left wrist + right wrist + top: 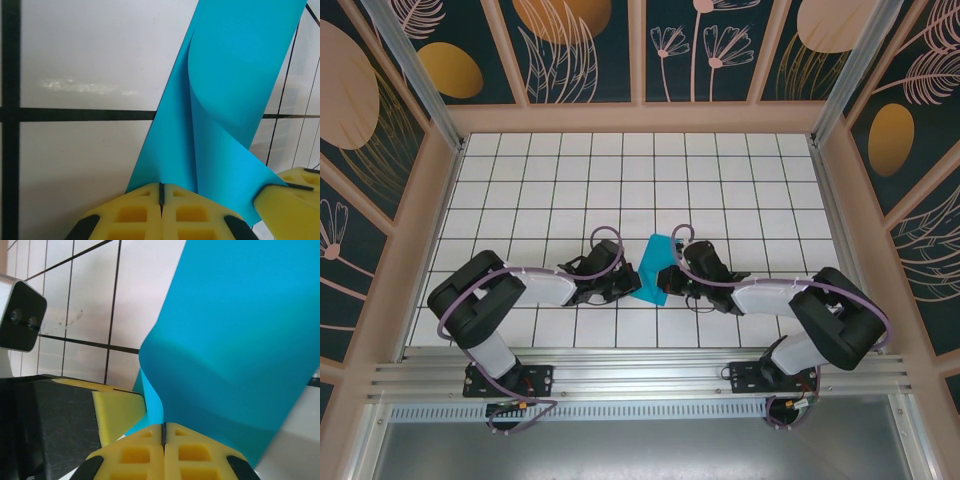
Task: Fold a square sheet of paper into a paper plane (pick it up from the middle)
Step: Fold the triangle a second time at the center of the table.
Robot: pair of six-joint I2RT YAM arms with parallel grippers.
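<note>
Left gripper [161,188] and right gripper [163,428] clamp curled paper [235,75].

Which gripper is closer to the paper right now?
Neither, it's a tie. The left gripper is shut on the paper from its left side, and the right gripper is shut on it from its right side, with the two sets of fingers close together.

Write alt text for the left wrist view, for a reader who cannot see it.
The left gripper, its yellow fingers shut, pinches the bottom edge of a teal-blue sheet of paper, which rises away and curls over itself. The right gripper's yellow finger is at the paper's lower right corner, over a white tiled table with black grid lines.
</note>
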